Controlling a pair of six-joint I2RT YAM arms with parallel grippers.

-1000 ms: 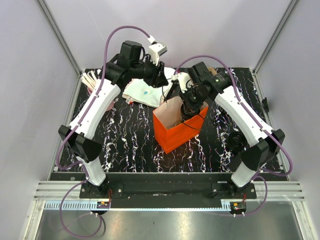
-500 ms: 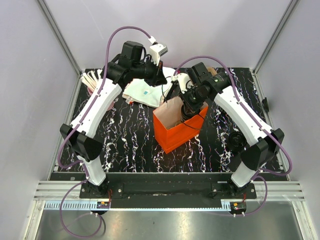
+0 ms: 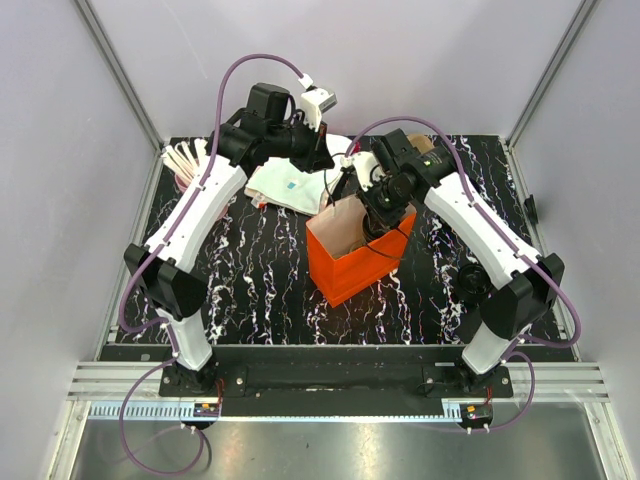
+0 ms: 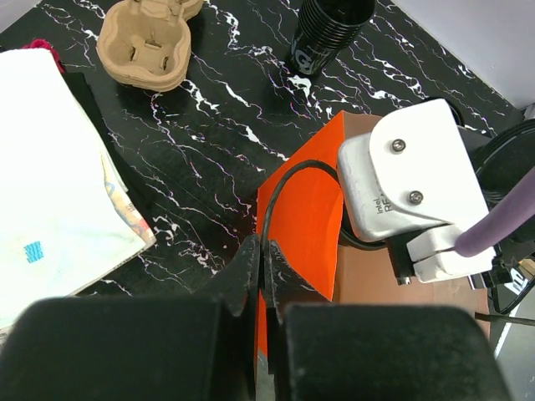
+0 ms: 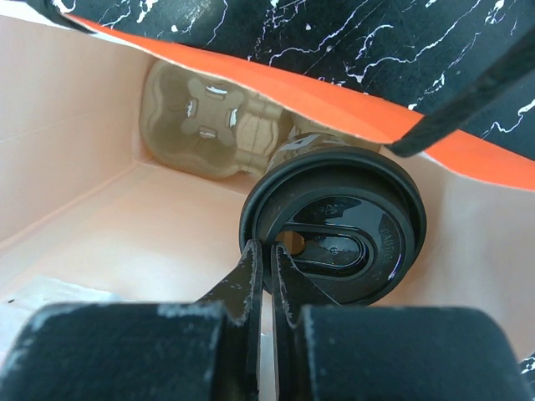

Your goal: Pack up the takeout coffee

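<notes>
The takeout coffee [image 5: 368, 219], a black cup with a black lid, is inside the orange paper bag [image 3: 340, 272], over a brown cardboard tray [image 5: 209, 117] on the bag's floor. I cannot tell whether it sits in a hollow. My right gripper [image 5: 267, 253] reaches down into the bag and is shut on the rim of the cup's lid. My left gripper [image 4: 262, 257] is shut on the bag's thin black handle [image 4: 280, 180] at the back edge of the bag and holds it up. In the top view the cup is hidden by the right wrist [image 3: 385, 190].
A second cardboard tray [image 4: 142, 42] and a stack of black cups [image 4: 330, 29] stand behind the bag. White napkins [image 3: 285, 185] lie left of it, a pink cup of stirrers [image 3: 185, 160] at the far left. A black round object [image 3: 470, 280] lies beside the right arm.
Both wrists have shifted only slightly over the bag; the left gripper has closed on the handle, the right grip is the same and the bag stays in place.
</notes>
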